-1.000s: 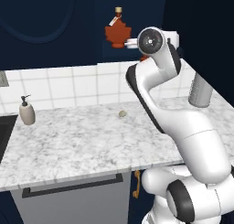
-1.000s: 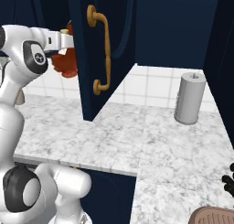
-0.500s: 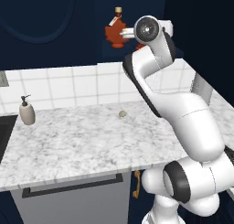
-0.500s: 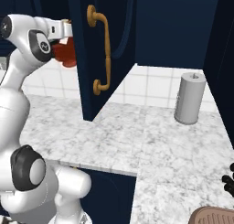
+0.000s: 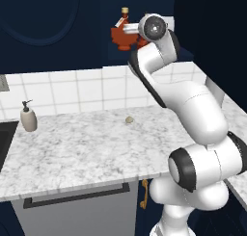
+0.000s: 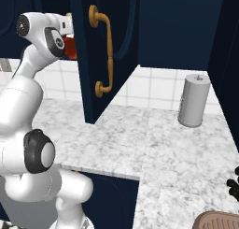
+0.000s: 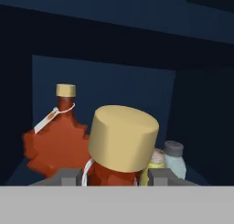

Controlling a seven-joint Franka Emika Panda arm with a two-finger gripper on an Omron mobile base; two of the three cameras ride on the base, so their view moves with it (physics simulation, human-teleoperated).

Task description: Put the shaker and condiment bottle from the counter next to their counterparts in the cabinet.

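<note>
From my hand view, nearest the lens sits the tan cap of the condiment bottle (image 7: 122, 141), its red neck rising between the two dark fingertips; the gripper (image 7: 113, 176) is closed on it just below the cap, jaws parted only by the neck's width. Just behind it, at about 3 o'clock, I see the yellow-green shaker (image 7: 154, 166) and, touching or just beside it, the pale blue-grey shaker (image 7: 175, 159) with its darker cap. Farther back at 10 o'clock the second maple-leaf bottle (image 7: 58, 141) stands upright with its white tag, all inside the dark cabinet (image 7: 105, 81).

From the left base view, the held bottle is level with the cabinet opening, above the marble counter (image 5: 87, 148), where a beige soap dispenser (image 5: 28, 117) and a small tan pebble-like object (image 5: 129, 119) remain.
</note>
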